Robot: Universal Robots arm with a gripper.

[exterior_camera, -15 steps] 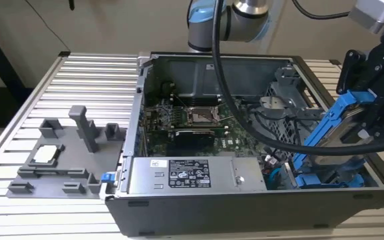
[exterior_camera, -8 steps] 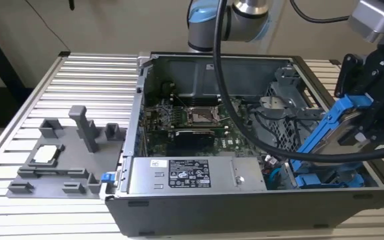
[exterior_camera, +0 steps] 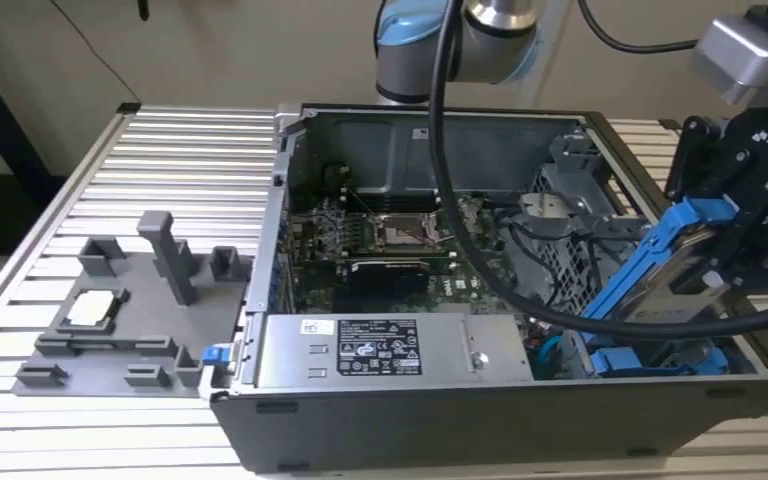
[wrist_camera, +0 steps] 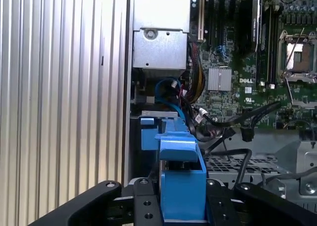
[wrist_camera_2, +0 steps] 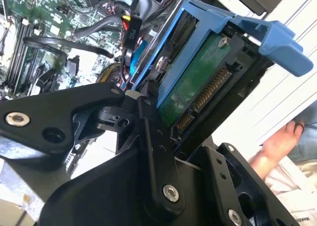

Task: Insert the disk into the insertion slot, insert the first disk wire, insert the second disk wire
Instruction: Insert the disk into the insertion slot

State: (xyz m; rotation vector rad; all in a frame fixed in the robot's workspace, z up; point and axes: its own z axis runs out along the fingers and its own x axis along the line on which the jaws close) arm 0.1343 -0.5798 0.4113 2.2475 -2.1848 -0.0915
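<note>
Over the exterior view's right end of the open grey metal computer case [exterior_camera: 357, 425], we see the black gripper [exterior_camera: 734, 262], its fingers [wrist_camera: 143, 206] pinching the flat silver disk [exterior_camera: 678, 288] by its bright blue plastic carrier. We judge the tilt aims its lower edge at the blue-guided insertion slot [exterior_camera: 654, 360] just below; it is not yet seated.

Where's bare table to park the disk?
Bare slats of the table lie beyond the grey fixture, on the exterior view's left of the case. The case's end on the exterior view's right is crowded: cables, and the gripper shut on the disk.
</note>
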